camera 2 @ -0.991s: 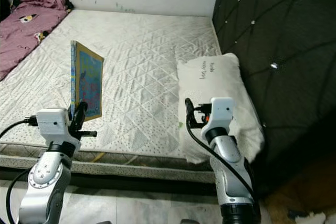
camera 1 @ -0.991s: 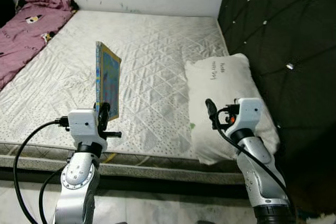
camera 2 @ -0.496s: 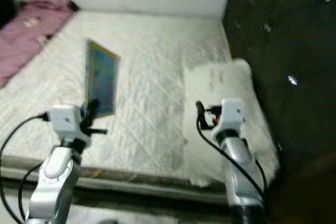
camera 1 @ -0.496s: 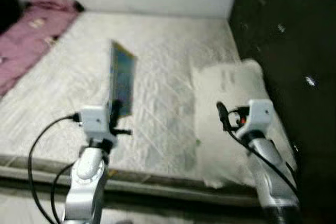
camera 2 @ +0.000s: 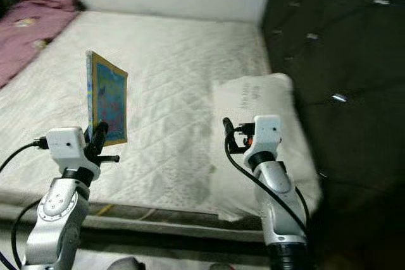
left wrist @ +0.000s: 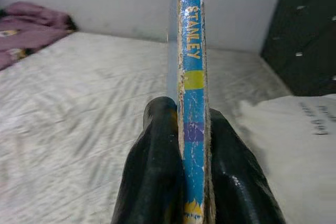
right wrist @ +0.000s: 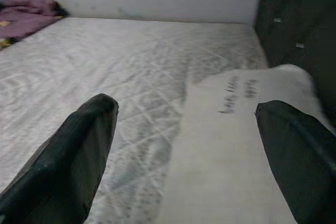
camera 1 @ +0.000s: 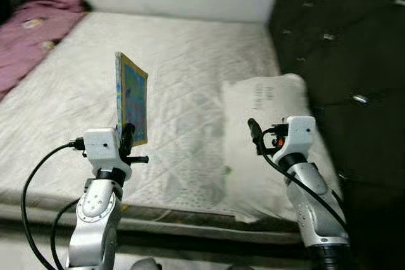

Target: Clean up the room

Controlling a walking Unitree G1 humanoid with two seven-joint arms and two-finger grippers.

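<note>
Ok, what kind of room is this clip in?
Most likely a bedroom: a bare quilted mattress fills the view, with a white pillow against a dark tufted headboard and a pink blanket bunched at the far corner. The left tool holds a thin book upright.

Silver arms, white wrist housings, black cables, black jaws.

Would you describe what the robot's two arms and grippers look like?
Both arms are jointed silver metal with a white boxy wrist block and a looping black cable. The left gripper and right gripper have long glossy black fingers; the right wrist shows a small orange-red spot.
</note>
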